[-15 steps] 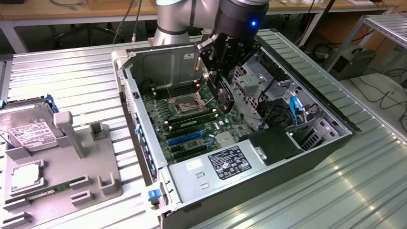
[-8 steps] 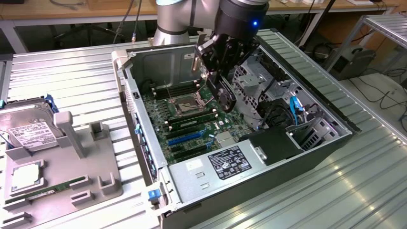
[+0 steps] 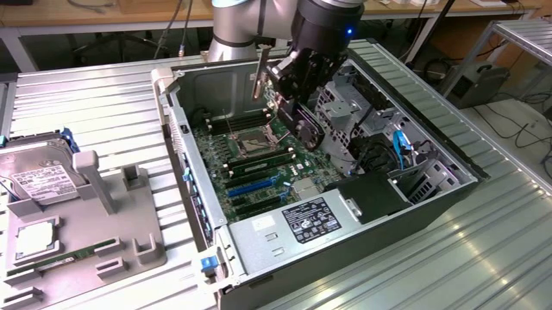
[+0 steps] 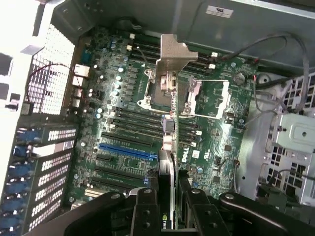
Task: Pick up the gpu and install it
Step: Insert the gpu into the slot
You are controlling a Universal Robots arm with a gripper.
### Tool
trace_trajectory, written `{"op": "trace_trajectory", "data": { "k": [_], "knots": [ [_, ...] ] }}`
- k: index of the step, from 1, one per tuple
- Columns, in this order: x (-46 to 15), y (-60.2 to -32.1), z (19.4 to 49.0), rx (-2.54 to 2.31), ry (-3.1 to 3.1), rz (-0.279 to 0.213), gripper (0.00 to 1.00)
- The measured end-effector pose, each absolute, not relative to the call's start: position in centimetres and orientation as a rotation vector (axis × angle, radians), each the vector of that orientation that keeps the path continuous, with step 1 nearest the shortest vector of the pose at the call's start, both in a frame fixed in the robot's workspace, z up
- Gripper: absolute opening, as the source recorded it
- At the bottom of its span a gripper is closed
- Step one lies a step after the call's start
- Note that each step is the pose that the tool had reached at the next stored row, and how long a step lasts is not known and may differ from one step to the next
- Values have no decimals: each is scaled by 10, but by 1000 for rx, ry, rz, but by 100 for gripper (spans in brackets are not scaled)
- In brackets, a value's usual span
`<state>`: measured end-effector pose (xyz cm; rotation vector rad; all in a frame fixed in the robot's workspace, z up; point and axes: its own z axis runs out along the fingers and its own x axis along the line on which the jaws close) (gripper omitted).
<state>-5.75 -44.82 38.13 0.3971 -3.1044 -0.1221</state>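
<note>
Hanging over the motherboard (image 3: 211, 145) inside the open case (image 3: 177, 110), the gpu (image 3: 308, 131) is clamped by its thin body in the pincer (image 3: 298, 97), with its silver bracket (image 3: 258, 77) standing toward the exterior view's left. From the wrist the card shows edge-on, running straight out from between the fingers (image 4: 147, 211), and its plane seems to cross the blue slot (image 4: 125, 149) rather than lie along it (a judgement from one angle). Card and board look clearly apart.

Inside case (image 3: 178, 132), gpu (image 3: 304, 128) (in claw (image 4: 167, 200)) above motherboard (image 3: 250, 169).
</note>
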Motion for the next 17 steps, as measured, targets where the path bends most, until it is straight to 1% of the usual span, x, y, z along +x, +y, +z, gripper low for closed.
{"op": "trace_trajectory", "data": {
  "k": [10,17],
  "knots": [
    [-57,-448,376,737,-3033,-120,26],
    [-57,-448,375,972,-2962,-128,26]
  ]
}}
